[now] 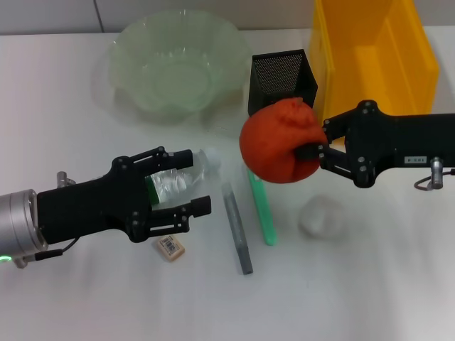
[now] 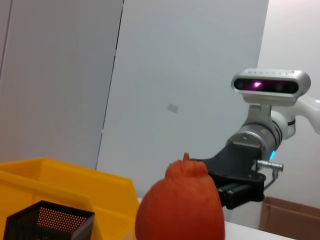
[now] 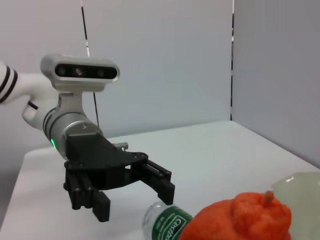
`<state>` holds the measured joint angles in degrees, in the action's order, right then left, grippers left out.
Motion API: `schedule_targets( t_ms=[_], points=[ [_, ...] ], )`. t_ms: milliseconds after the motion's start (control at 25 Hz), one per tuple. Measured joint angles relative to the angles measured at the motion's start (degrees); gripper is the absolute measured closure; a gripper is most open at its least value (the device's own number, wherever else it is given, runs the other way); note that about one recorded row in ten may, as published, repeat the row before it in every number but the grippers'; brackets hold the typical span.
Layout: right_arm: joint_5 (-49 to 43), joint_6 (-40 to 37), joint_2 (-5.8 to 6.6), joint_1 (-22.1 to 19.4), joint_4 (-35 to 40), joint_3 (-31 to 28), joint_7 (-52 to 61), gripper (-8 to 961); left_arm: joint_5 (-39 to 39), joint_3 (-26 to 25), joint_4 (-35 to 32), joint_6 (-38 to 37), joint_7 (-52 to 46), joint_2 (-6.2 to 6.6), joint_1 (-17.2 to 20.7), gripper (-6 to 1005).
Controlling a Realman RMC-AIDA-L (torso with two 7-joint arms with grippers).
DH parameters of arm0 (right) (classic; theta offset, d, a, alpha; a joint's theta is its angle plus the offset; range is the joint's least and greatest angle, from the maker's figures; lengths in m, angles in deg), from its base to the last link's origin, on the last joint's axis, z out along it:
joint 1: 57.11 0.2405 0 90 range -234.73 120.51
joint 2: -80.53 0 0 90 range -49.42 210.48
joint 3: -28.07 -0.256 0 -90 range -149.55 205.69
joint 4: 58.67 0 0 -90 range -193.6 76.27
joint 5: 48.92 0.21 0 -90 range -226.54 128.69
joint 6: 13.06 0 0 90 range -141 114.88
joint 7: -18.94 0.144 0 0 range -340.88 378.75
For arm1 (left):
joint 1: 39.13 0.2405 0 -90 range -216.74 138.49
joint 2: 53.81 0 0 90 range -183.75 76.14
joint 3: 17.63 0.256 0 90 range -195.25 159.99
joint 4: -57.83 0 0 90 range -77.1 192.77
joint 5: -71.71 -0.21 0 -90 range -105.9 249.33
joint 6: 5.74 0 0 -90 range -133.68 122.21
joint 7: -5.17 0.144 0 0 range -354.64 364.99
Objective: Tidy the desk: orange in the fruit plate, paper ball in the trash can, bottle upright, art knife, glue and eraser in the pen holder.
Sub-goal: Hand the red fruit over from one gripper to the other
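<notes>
My right gripper (image 1: 318, 141) is shut on the red-orange orange (image 1: 279, 142), holding it above the table in front of the black mesh pen holder (image 1: 282, 77). The bottle (image 1: 178, 183) lies on its side, white cap pointing right, below my open left gripper (image 1: 197, 182). On the table lie the tan eraser (image 1: 170, 246), the grey art knife (image 1: 237, 227), the green glue stick (image 1: 261, 206) and the white paper ball (image 1: 321, 215). The pale-green fruit plate (image 1: 174, 64) stands at the back, the yellow trash can (image 1: 373, 57) at the back right. The right wrist view shows the left gripper (image 3: 136, 200) over the bottle (image 3: 165, 222).
The pen holder stands close against the trash can's left wall. Art knife and glue lie side by side between the two arms. From the left wrist view, the orange (image 2: 180, 205) hangs beside the pen holder (image 2: 47, 222) and the trash can (image 2: 65, 182).
</notes>
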<state>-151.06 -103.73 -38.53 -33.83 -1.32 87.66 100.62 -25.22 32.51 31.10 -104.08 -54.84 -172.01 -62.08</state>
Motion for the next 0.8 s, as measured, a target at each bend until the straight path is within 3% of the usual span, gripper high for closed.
schedule_targets(
  t_ms=[800],
  points=[
    [-0.01, -0.12, -0.03, 0.18, -1.69, 0.2, -1.15, 862, -0.01, -0.58, 0.02, 0.1, 0.35, 0.0, -0.22, 189]
  ],
)
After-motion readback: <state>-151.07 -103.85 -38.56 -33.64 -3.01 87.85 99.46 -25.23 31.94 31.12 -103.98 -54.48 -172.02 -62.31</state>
